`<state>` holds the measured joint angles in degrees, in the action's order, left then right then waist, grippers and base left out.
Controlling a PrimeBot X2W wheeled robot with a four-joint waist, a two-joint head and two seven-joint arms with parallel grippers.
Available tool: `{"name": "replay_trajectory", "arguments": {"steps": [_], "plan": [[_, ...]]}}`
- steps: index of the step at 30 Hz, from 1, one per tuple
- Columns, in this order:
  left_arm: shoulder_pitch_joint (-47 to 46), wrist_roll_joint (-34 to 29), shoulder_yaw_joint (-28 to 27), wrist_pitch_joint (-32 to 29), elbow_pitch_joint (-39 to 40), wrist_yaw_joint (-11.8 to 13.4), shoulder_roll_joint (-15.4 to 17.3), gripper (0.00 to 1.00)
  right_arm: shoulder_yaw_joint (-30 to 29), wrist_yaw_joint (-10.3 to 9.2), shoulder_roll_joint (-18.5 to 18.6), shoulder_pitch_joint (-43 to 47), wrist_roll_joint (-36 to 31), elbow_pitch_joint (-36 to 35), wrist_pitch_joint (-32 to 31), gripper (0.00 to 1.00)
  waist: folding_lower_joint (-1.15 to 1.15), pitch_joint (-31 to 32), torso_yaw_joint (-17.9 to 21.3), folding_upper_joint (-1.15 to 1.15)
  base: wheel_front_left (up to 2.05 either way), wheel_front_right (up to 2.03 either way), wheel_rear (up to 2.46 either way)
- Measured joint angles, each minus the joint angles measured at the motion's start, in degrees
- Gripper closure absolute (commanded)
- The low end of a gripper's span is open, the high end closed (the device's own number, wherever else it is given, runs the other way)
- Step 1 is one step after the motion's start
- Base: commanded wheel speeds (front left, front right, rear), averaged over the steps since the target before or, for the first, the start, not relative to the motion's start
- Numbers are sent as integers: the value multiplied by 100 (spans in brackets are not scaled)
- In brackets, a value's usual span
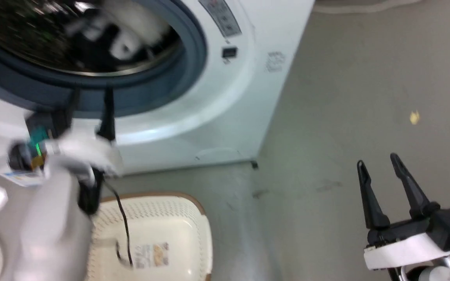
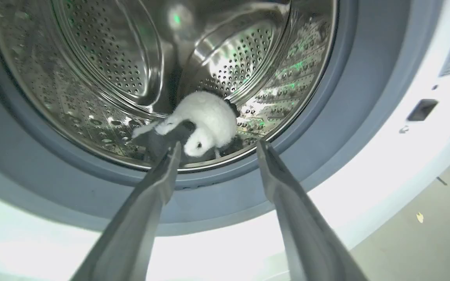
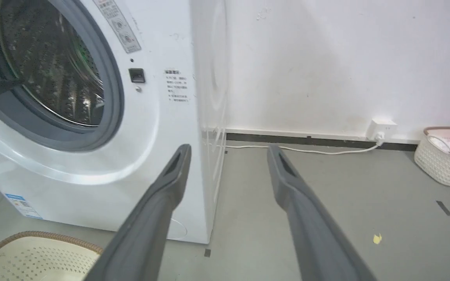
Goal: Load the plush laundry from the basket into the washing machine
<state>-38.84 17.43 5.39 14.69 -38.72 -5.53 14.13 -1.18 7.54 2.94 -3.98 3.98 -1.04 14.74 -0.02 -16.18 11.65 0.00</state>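
- Plush laundry (image 2: 205,121) lies in the washing machine (image 2: 404,148)'s drum (image 2: 104,58), near the front.
- Left pincer (image 2: 219,146) gapes empty before the door seal (image 2: 225,203).
- Right pincer (image 1: 377,159) gapes empty over the floor (image 1: 346,97).

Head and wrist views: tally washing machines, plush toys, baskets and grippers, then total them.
washing machine: 1
plush laundry: 1
baskets: 2, the basket by the washing machine, a second basket by the wall
grippers: 2, left gripper and right gripper
total: 6
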Motion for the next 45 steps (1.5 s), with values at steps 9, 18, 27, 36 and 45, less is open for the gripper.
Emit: {"name": "replay_trajectory", "arguments": {"steps": [9, 18, 27, 36, 45], "plan": [[2592, -140, -519, 0, 2247, 282, -584, 0, -83, 0, 0, 420, 1, 23, -1, 0, 0, 882, -569, 0, 0, 0, 0], [3958, -325, -549, 1, 3016, 445, -982, 0, 23, 0, 0, 671, 30, 42, 0, 0, 1, 1347, -971, 0, 0, 0, 0], [4180, -733, -225, 1, 3070, 560, -1090, 0, 178, 0, 0, 821, 116, 164, 0, 0, 2, 1485, -1162, 0, 0, 0, 0], [4176, -766, -230, -11, 3058, 536, -1107, 100, 191, 0, 0, 820, 151, 183, -10, 100, 2, 1498, -1141, 0, 0, 0, 0], [4176, -788, -241, -112, 3093, 536, -1109, 100, 189, 0, 0, 818, 147, 183, -103, 100, 2, 1507, -1143, 0, 0, 0, 0]]}}
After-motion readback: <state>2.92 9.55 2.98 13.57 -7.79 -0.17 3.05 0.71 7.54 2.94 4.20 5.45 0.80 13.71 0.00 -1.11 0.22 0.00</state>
